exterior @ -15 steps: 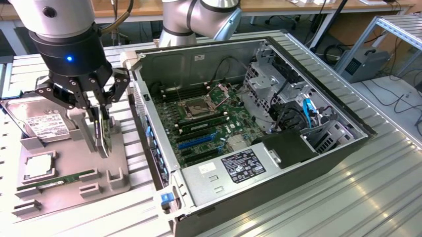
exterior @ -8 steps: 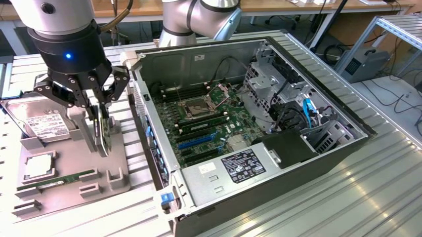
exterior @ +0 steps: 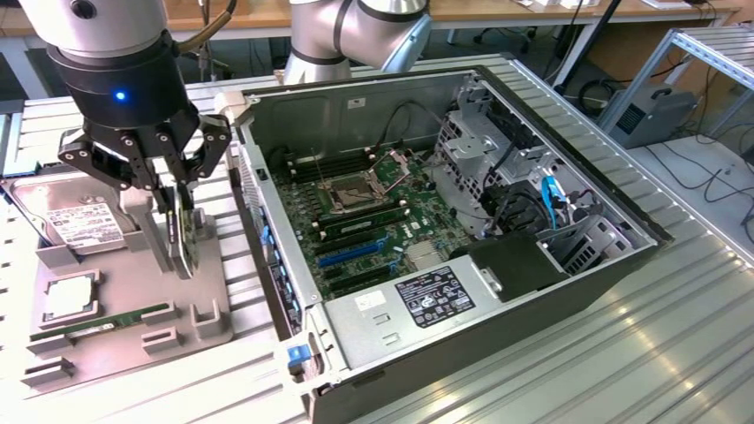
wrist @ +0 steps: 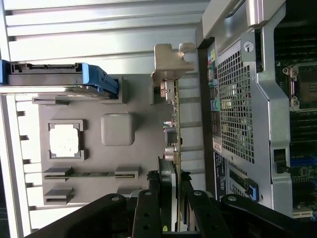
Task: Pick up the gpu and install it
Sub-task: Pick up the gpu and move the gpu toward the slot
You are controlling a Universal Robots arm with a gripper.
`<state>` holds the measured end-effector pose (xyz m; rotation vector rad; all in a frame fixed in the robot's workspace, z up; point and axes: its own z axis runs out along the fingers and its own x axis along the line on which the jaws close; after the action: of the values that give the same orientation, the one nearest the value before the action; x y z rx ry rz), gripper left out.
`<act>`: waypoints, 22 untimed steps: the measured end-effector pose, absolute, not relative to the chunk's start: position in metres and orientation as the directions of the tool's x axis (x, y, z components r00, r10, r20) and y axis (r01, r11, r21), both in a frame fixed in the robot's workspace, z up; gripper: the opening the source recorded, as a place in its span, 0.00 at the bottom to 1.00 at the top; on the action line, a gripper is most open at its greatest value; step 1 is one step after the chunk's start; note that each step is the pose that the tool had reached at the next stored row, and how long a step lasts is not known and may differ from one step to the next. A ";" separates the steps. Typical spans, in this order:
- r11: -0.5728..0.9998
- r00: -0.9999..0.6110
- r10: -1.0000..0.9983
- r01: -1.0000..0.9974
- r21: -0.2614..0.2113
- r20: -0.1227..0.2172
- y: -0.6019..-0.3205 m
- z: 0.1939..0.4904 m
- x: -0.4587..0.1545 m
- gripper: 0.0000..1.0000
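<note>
My tool (wrist: 171,191) is clamped on the gpu (wrist: 174,130), which stands on edge in the grey holder tray (wrist: 129,163), not visibly lifted free. I judge the grasp made, with carrying and seating left to do. Beside it in the tray lie a memory stick (exterior: 101,325), a processor (exterior: 69,296) and a hard drive (exterior: 73,223). Beyond, the case wall (exterior: 265,221) stands between the card and the motherboard slots (exterior: 353,256).

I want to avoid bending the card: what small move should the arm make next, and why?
Probably a short, straight lift: the gripper seems closed on the gpu, which stands on edge in the grey holder, so sideways motion could jam it.
</note>
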<state>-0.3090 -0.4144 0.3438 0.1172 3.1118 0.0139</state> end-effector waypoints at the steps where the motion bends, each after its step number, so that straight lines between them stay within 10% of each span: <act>1: 0.997 -0.997 0.075 0.075 0.010 -0.027 -0.414 0.344 -0.309 0.27; 22: 0.997 -0.997 0.075 0.075 0.010 -0.027 -0.414 0.351 -0.309 0.27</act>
<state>-0.3091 -0.4144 0.3512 0.1172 3.1119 0.0139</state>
